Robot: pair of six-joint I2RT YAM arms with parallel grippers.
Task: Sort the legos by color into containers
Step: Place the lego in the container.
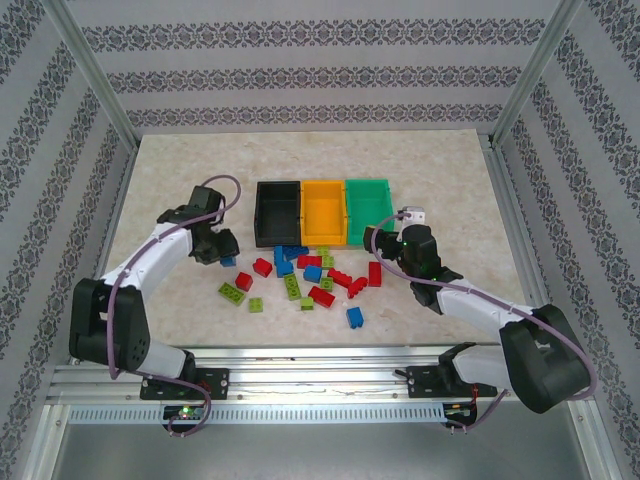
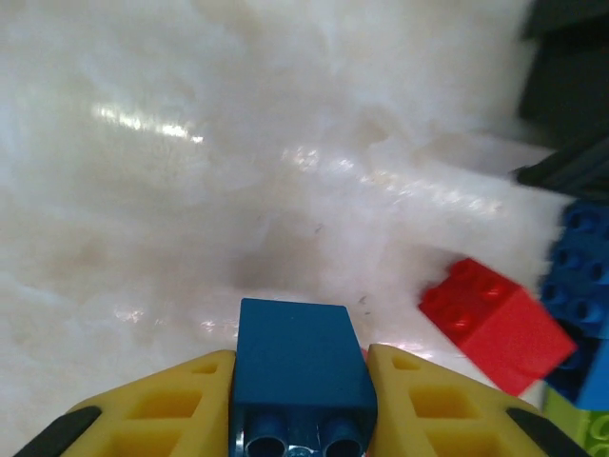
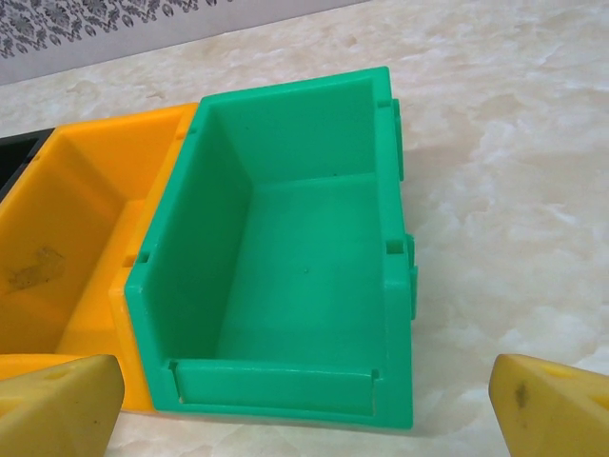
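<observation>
Left end effector [image 2: 300,354] clamped, right end effector [image 3: 304,400] spread wide.
The left arm [image 1: 140,268] reaches forward with its elbow bent, its yellow fingers [image 2: 157,405] pressed against both sides of a blue lego [image 2: 300,386]. The right arm [image 1: 470,300] stretches forward, jaws held well apart.

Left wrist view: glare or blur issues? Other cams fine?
Left wrist: table blown out with glare streaks, blue brick in the left end effector sharp, right edge soft. Right wrist: green bin crisp, evenly lit. Top external: even light, no glare.

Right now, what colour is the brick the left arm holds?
Blue. That small studded plastic brick shows best in the left wrist view.
</observation>
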